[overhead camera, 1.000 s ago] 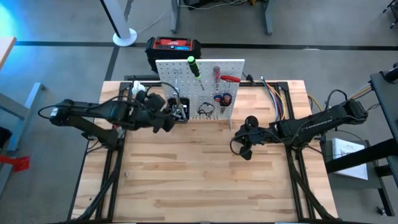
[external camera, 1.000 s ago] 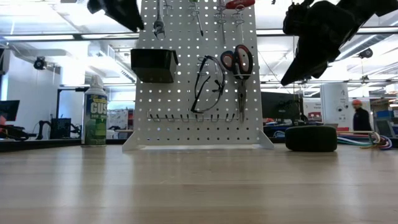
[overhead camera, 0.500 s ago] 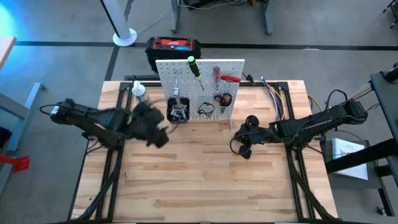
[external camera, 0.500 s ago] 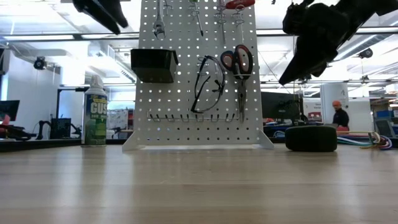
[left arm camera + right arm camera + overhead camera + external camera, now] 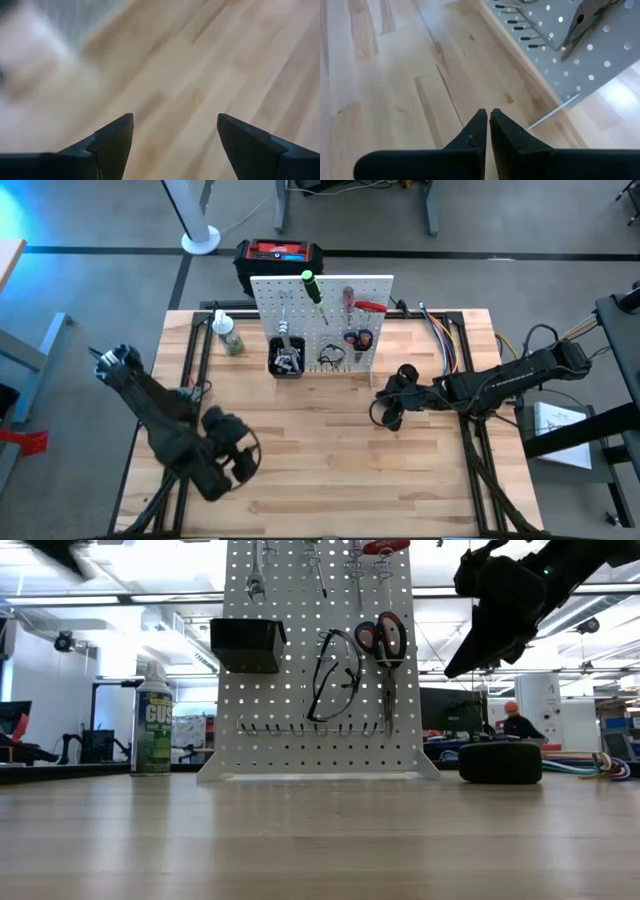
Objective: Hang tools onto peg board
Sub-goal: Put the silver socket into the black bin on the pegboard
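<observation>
The white peg board (image 5: 372, 288) stands upright at the table's far middle. A green-handled screwdriver (image 5: 312, 286), a red-handled screwdriver (image 5: 348, 298), red-handled scissors (image 5: 383, 640), black-framed glasses (image 5: 335, 675) and a silver wrench (image 5: 255, 575) hang on its front. Its black bin (image 5: 286, 361) holds silvery pieces. My left gripper (image 5: 240, 465) hovers open over bare wood near the table's near left, with nothing between its fingers (image 5: 117, 135). My right gripper (image 5: 385, 416) is shut and empty, in the air just in front of the board's right end (image 5: 488, 112).
A green-labelled bottle (image 5: 230, 338) stands left of the board. Behind the board sits a red-and-black box (image 5: 280, 255). A bundle of coloured cables (image 5: 445, 340) and a black round object (image 5: 500, 762) lie at the far right. A person (image 5: 515, 722) shows in the room beyond.
My left gripper has drawn away from the black bin on the peg board and swung quickly toward the table's near left, sinking a little. The bin, which the gripper covered before, now shows silvery pieces inside.
</observation>
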{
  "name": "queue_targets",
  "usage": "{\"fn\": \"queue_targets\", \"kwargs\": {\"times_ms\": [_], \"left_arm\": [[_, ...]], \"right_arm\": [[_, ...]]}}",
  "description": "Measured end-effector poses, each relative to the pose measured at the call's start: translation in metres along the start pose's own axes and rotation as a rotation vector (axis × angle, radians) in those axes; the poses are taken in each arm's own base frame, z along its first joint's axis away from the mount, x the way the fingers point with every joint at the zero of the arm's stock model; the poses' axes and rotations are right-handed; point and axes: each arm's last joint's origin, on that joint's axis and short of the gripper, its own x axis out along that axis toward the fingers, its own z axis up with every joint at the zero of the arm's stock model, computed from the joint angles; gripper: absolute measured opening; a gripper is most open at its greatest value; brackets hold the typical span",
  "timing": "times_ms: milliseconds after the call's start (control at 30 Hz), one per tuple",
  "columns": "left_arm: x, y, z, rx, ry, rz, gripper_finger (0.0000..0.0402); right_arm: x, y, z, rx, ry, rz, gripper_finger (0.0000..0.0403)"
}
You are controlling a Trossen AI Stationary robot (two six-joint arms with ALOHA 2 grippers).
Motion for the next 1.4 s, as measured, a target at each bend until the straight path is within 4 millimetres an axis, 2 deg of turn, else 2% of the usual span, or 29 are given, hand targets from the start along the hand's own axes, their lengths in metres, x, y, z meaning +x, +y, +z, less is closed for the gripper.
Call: {"fn": "queue_targets", "kwargs": {"times_ms": [67, 200, 267, 367, 500, 733, 933, 1133, 1300, 1400], "left_arm": [[0.003, -0.004, -0.018, -0.089, 0.116, 0.07, 0.0274], [0.011, -0.008, -0.052, -0.254, 0.402, 0.348, 0.0266], [0.015, -0.01, -0.064, -0.32, 0.482, 0.479, 0.0261], [0.021, -0.016, -0.077, -0.397, 0.55, 0.575, 0.025], [0.028, -0.022, -0.082, -0.427, 0.554, 0.571, 0.0233], [0.048, -0.018, -0.085, -0.468, 0.571, 0.56, 0.0212], [0.055, -0.001, -0.096, -0.501, 0.671, 0.584, 0.0203], [0.075, 0.021, -0.111, -0.551, 0.718, 0.461, 0.0198], [0.086, 0.045, -0.125, -0.574, 0.798, 0.507, 0.0196], [0.087, 0.051, -0.126, -0.58, 0.806, 0.507, 0.0196]], "right_arm": [[0.0, 0.0, -0.001, -0.001, 0.001, 0.001, 0.0008], [0.001, 0.0, -0.004, -0.019, -0.008, -0.018, 0.0008], [0.001, 0.0, -0.004, -0.019, -0.024, -0.041, 0.0008], [0.002, -0.002, -0.006, -0.029, -0.038, -0.075, 0.0008], [0.005, -0.002, -0.009, -0.055, -0.059, -0.07, 0.0008], [0.011, -0.005, -0.02, -0.059, -0.06, -0.07, 0.0008], [0.013, -0.006, -0.024, -0.051, -0.074, -0.064, 0.0008], [0.013, -0.005, -0.022, -0.056, -0.095, -0.054, 0.0008], [0.013, -0.004, -0.022, -0.064, -0.098, -0.054, 0.0008], [0.013, -0.004, -0.022, -0.063, -0.101, -0.053, 0.0008]]}}
